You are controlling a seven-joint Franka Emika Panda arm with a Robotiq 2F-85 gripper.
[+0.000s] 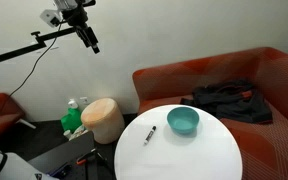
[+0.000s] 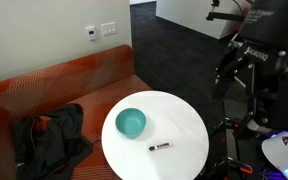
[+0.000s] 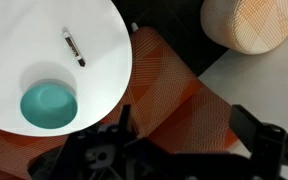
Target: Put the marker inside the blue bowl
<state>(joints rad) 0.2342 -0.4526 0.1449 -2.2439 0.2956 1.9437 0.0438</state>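
Marker (image 3: pixel 73 46) tiny, blue bowl (image 3: pixel 49 105) clear, end effector (image 3: pixel 181 130) cropped

Robot's tool (image 3: pixel 181 135) held high, jaws wide apart

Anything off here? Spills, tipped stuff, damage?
Nothing on the white table stands out: the marker lies flat beside the upright blue bowl, not touching. Only a dark garment heaped on the orange couch looks untidy.

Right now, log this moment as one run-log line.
gripper: open, empty, high | small round teal-blue bowl: empty, on round white table | thin dark marker: lying on table beside bowl, not touching | task: not done
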